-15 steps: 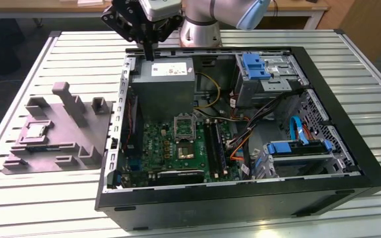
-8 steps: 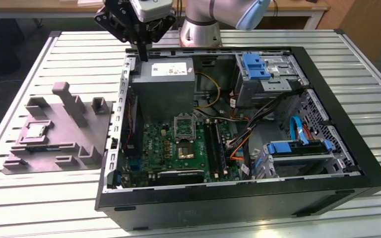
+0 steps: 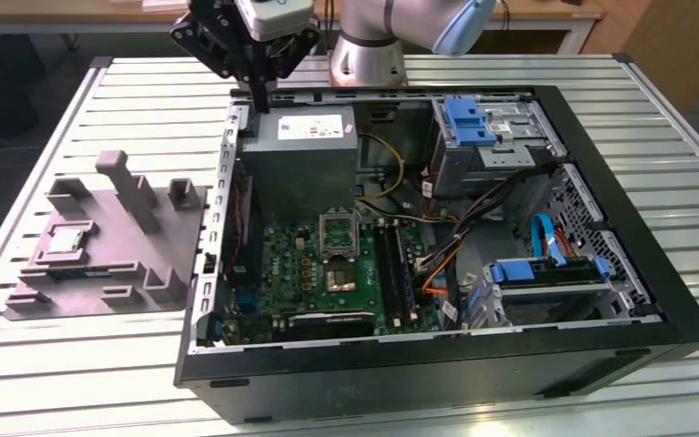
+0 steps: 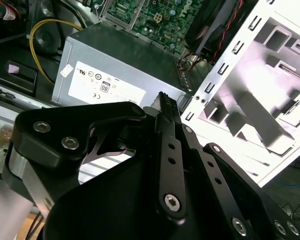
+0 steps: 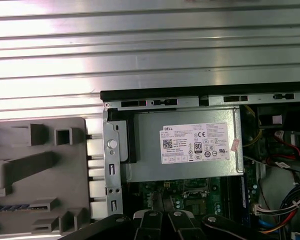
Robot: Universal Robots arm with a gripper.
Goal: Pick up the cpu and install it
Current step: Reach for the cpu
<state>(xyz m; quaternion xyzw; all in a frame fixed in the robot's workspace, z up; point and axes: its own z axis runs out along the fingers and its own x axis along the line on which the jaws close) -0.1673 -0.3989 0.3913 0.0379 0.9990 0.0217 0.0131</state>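
Pick-up not begun: gripper (image 3: 258, 102), closed and empty, hangs over the case (image 3: 447, 350) corner. The cpu (image 3: 61, 240) lies on the tray (image 3: 143, 259), well apart. A grasp needs the gripper opened.

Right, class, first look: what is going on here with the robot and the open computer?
A robot arm's hand hangs above a back corner of the open computer case, over the grey power supply. Its fingers are closed together and hold nothing. The cpu lies on the grey fixture, which sits on the table at the exterior view's left of the case, well apart from the hand. So the cpu has not yet been picked up or installed.
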